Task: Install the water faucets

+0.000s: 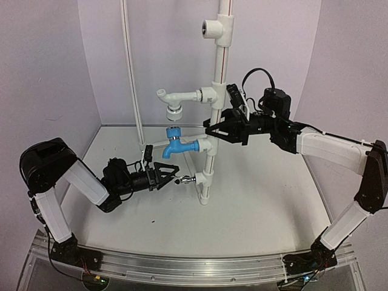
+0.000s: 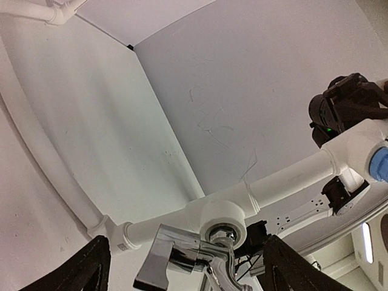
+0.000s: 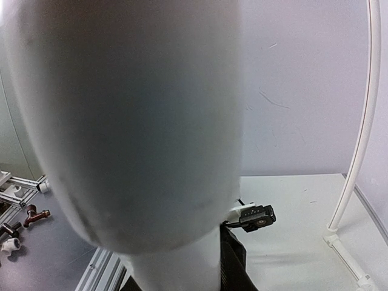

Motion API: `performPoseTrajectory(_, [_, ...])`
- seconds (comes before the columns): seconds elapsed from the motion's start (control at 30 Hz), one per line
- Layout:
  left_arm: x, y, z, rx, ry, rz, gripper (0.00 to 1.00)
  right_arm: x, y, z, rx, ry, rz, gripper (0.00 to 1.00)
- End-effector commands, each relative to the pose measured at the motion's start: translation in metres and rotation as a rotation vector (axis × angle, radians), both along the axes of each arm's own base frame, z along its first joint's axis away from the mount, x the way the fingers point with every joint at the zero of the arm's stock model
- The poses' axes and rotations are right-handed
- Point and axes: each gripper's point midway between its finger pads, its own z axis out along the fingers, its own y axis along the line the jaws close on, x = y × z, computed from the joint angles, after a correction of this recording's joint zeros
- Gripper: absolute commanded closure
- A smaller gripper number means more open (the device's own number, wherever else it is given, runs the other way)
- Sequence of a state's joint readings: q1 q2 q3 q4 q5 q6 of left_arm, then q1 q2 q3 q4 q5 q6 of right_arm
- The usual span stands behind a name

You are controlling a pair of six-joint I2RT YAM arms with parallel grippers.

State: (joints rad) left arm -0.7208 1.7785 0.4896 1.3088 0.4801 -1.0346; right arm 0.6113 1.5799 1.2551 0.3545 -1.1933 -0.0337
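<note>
My left pincer [image 1: 173, 177] stands released, either side of the silver tap [image 2: 177, 256]; my right pincer [image 1: 218, 128] clenches the upright pipe [image 1: 221, 66].

A white pipe [image 3: 133, 121] fills most of what I see, so close that it blurs. Past its right side lies the white table [image 3: 291, 200], where a thin white tube [image 3: 365, 133] rises and curves overhead. A small white-and-black part [image 3: 251, 217] peeks out low beside the pipe. Off to my left lies a brown fitting [image 3: 36, 213].
</note>
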Motion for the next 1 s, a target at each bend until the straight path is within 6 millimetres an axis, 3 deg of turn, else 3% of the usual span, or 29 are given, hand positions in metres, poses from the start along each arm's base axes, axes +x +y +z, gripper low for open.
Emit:
performPoseTrajectory(0.0, [-0.009,0.007,0.033,-0.154,0.002,-0.003,0.06,0.009,-0.002,-0.052,-0.172,0.342,-0.054,1.00])
performPoseTrajectory(0.13, [-0.017,-0.006,0.034,-0.176,0.054,-0.060,0.01,0.010,-0.002,-0.053,-0.175,0.344,-0.054,1.00])
performPoseTrajectory(0.43, [-0.017,-0.016,0.040,-0.232,0.168,-0.109,0.00,0.011,-0.001,-0.053,-0.177,0.344,-0.058,1.00])
performPoseTrajectory(0.7, [-0.006,-0.036,0.025,-0.267,0.333,-0.134,0.00,0.011,-0.001,-0.052,-0.176,0.341,-0.061,1.00])
performPoseTrajectory(0.97, [-0.008,-0.039,0.046,-0.292,0.278,-0.152,0.00,0.011,-0.002,-0.054,-0.180,0.340,-0.064,1.00])
